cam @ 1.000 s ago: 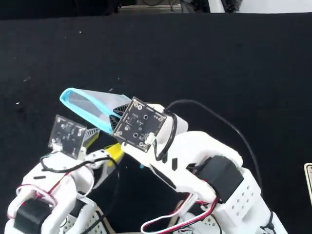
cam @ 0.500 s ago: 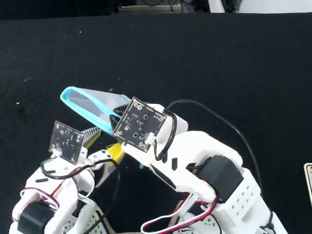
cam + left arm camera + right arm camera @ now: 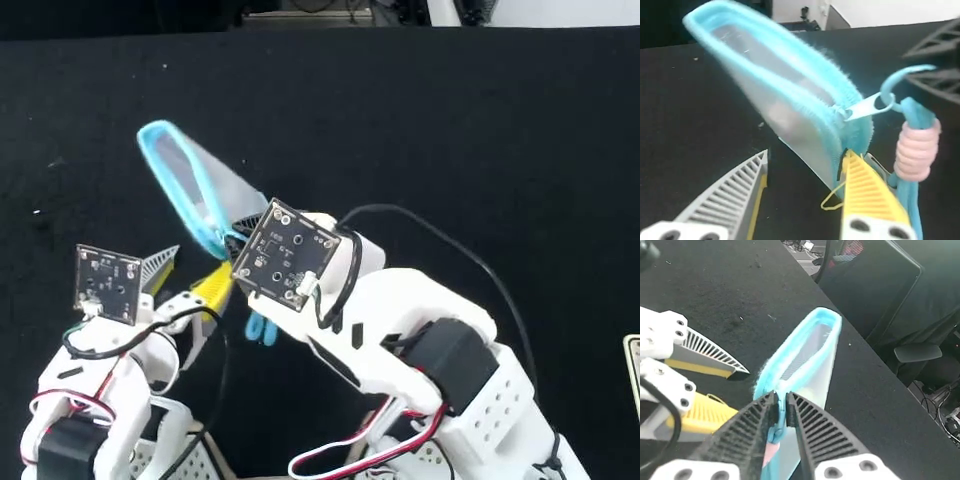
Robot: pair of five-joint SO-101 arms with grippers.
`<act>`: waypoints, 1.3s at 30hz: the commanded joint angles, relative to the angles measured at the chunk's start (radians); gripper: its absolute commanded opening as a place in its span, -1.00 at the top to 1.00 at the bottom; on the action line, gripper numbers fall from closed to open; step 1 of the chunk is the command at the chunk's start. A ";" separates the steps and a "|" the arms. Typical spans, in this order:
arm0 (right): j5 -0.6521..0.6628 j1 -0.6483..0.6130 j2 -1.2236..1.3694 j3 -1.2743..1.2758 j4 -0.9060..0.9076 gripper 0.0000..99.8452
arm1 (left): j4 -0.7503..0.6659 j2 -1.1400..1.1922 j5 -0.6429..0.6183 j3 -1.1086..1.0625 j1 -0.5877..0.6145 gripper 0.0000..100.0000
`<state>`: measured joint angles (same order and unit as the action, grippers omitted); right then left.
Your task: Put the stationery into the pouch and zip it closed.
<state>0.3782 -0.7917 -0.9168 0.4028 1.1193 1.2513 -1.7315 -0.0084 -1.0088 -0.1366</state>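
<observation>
Light blue plush edges a translucent, flat zip pouch (image 3: pixel 188 182), which slants away from both arms over the black cloth-covered table (image 3: pixel 450 130). It is held up clear of the cloth. Its near end sits between the two arms. There a silver metal zipper pull (image 3: pixel 865 106) joins a light blue cord strap (image 3: pixel 914 116), which carries a pink coiled band (image 3: pixel 915 152).

The right gripper (image 3: pixel 781 398), with black ribbed fingers (image 3: pixel 812 426), is clenched on the light blue cord strap right at that near end of the pouch, the cord nipped in the thin slit between the jaws.

The left gripper (image 3: pixel 805 156) is spread wide and holds nothing. Its yellow finger (image 3: pixel 867 192) lies against the pouch's near corner, just under the zipper pull, and its grey finger (image 3: pixel 735 197) stands apart at the pouch's side.
</observation>
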 commanded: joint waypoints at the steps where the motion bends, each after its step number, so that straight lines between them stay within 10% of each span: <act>1: 0.008 0.020 -0.001 -0.027 -0.021 0.98 | -0.014 -0.003 0.032 0.015 0.062 0.53; 39: -0.106 0.008 -0.186 0.289 -0.021 0.74 | -0.071 0.003 0.135 0.036 -0.016 0.54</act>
<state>0.2800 -0.7917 -1.0687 0.6790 1.1193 1.2037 -1.7315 0.1312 -0.9920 -0.1412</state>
